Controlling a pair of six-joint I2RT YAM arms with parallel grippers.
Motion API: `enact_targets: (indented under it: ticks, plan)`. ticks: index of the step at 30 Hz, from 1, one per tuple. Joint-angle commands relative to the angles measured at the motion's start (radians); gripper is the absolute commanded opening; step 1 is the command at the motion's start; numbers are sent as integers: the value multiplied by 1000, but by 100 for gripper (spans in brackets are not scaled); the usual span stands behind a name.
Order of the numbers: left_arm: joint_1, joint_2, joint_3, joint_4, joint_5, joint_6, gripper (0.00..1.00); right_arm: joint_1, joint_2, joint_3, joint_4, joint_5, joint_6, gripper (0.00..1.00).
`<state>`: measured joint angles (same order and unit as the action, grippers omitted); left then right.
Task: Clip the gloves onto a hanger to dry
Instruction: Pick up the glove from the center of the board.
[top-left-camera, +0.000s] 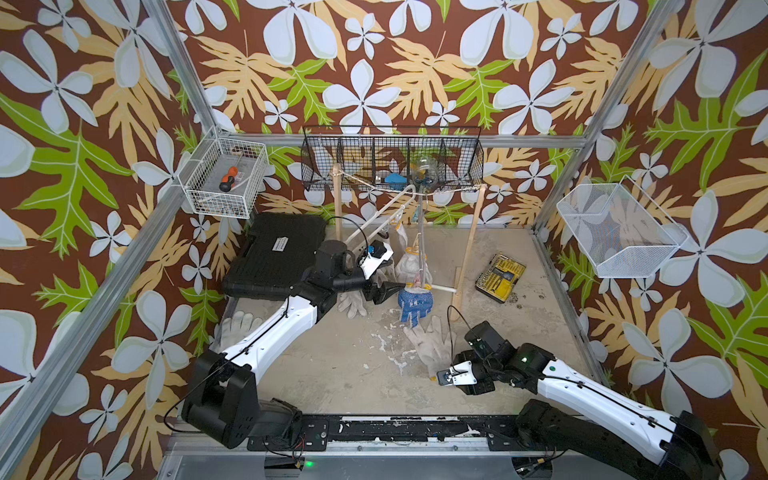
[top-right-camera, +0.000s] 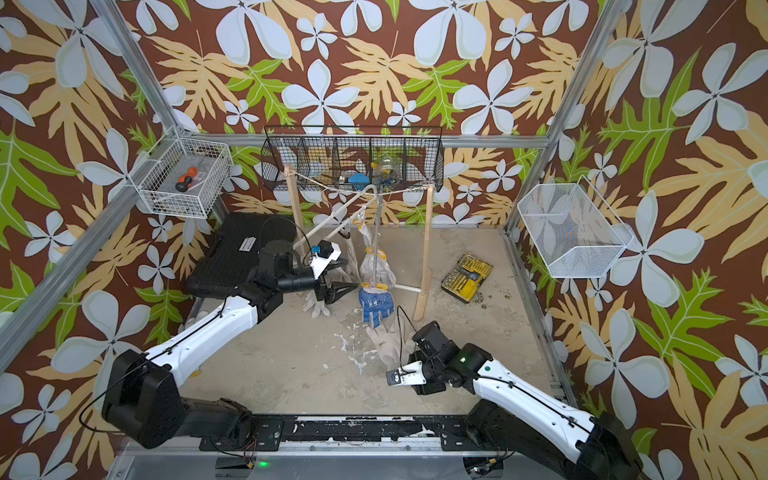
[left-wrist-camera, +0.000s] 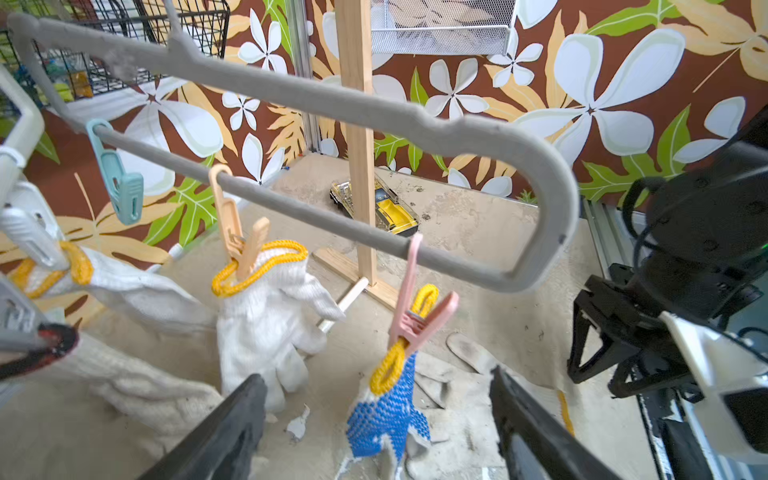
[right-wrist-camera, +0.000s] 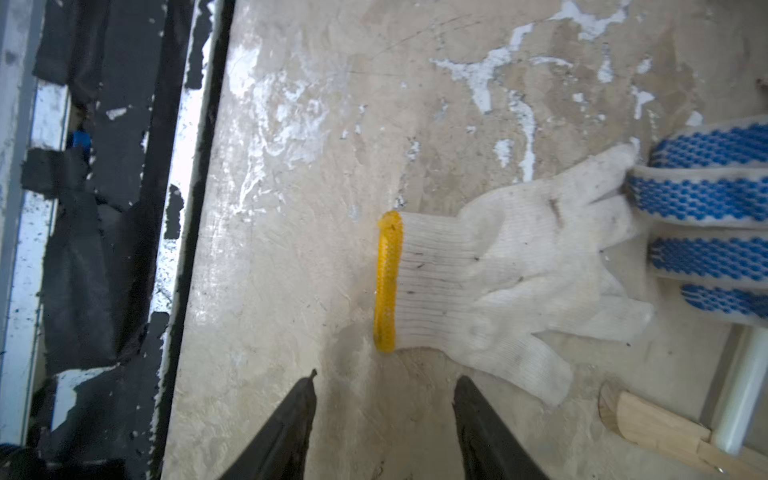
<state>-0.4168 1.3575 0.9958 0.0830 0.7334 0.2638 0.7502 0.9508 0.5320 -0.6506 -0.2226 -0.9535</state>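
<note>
Gloves (left-wrist-camera: 266, 316) clipped by yellow cuffs to grey hanger (left-wrist-camera: 374, 112); white glove (right-wrist-camera: 498, 282) flat on bench (right-wrist-camera: 291, 208). Left hand (left-wrist-camera: 377, 374) spread wide, empty, by hanging blue-dotted glove (left-wrist-camera: 384, 415). Right hand (right-wrist-camera: 386, 375) parted, empty, near white glove's cuff. Case label (top-left-camera: 281, 244) unreadable.

Gloves (top-left-camera: 430, 347), black case (top-left-camera: 274, 253), bit set (top-left-camera: 500, 277) on tabletop (top-left-camera: 332, 374).
</note>
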Motion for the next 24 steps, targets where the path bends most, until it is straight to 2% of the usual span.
enact_targets:
  ticks: [1,6,9,16,24]
  plan:
    - [1,-57,-53,-46,3,-41,86,9,31,-30,89,76,-46,57]
    - [-10,-163,-180,-39,72,-113,86,8,92,-52,176,100,-45,57]
    - [-52,-186,-218,-52,110,-149,88,9,130,-56,198,84,-45,55]
    - [-187,-205,-302,-44,83,-194,88,19,151,-90,230,90,-53,54]
    - [-211,-204,-378,6,78,-217,88,37,189,-103,275,126,-10,49]
